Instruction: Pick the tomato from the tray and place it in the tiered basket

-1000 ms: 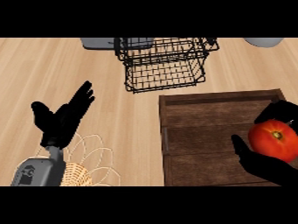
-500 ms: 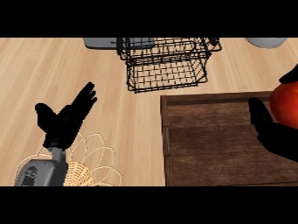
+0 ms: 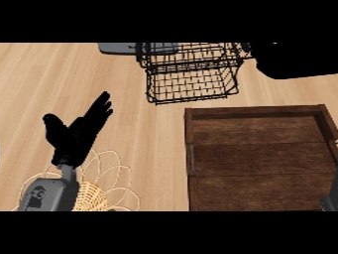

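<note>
Pale wooden counter with lengthwise grain, evenly lit.

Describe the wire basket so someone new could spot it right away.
Start at the big dark wooden tray on the right of the light wood counter. Just beyond its far edge stands the basket. It is the only black open-wire grid cage here.
</note>
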Robot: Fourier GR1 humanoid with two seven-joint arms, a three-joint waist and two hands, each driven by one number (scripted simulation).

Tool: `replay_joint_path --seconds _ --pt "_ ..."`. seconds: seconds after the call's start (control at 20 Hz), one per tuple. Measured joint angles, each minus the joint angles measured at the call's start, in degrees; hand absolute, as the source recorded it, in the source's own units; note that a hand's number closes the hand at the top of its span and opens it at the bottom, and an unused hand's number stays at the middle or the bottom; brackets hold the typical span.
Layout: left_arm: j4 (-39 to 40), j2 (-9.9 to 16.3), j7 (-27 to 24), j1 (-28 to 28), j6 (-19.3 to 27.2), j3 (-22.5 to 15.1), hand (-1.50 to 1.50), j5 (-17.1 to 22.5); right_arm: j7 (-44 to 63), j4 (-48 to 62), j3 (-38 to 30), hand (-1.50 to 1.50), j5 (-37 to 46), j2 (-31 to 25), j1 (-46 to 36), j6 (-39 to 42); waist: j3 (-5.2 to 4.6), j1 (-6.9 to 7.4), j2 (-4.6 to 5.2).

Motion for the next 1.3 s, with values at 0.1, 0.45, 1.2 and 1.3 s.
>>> replay_joint_path --seconds 0.1,0.45,1.2,1.3 --pt "0.3 -0.2 -0.9 0.4 -0.1 -0.1 0.00 -0.2 -0.4 5.6 -0.9 1.50 1.2 0.9 -3.1 -1.3 0.01 0.14 0.08" --pt "1.3 -0.3 -0.9 -1.2 0.0 0.5 0.00 -0.4 -5.2 24.2 -3.2 1.50 5.7 3.1 -9.8 -11.1 0.05 0.26 0.28" --pt "-0.8 -1.0 0.4 -0.7 -0.4 -0.5 0.00 -0.7 -21.0 57.6 -10.3 -1.50 4.6 10.4 -17.6 -38.4 0.09 1.50 0.74" --pt "-0.1 -1.0 -0.5 -0.4 -0.7 -0.7 0.00 -0.9 -24.2 60.0 -12.2 -1.50 1.8 11.3 -18.1 -41.4 0.10 1.91 0.96"
